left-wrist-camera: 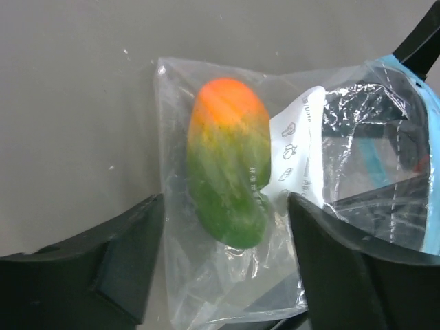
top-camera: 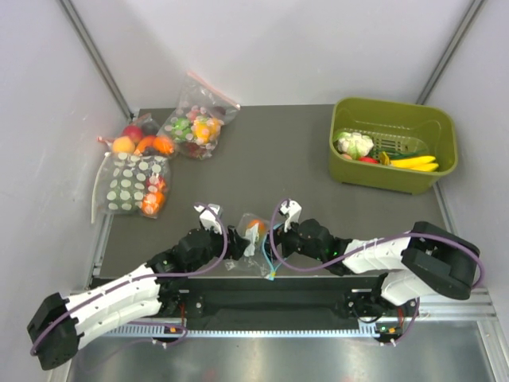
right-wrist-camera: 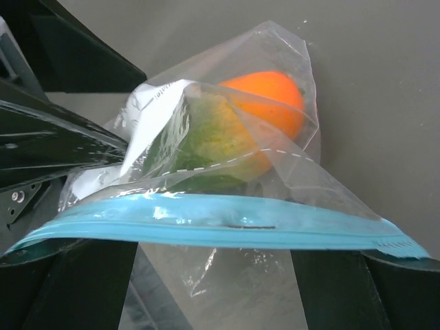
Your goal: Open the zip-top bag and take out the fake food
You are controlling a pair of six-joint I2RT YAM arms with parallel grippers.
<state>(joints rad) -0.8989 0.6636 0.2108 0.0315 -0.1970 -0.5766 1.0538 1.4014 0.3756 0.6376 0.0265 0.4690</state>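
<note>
The zip-top bag (top-camera: 253, 239) lies at the table's near edge between my two grippers. One piece of fake food, a green-and-orange fruit (left-wrist-camera: 227, 172), sits inside it; it also shows in the right wrist view (right-wrist-camera: 265, 103). No red or peach fruit shows in this bag. My left gripper (left-wrist-camera: 225, 234) is open, its jaws wide apart on either side of the bag's closed end. My right gripper (right-wrist-camera: 213, 278) is open at the mouth end, with the teal zip strip (right-wrist-camera: 206, 221) stretched across in front of its jaws. Part of the strip hangs toward the front edge (top-camera: 270, 267).
A green bin (top-camera: 382, 179) at the back right holds a white cauliflower and yellow pieces. A clear bag with a pink-red zip (top-camera: 195, 123) and a white-dotted bag (top-camera: 131, 187) lie at the back left, with round fruits (top-camera: 139, 143) beside them.
</note>
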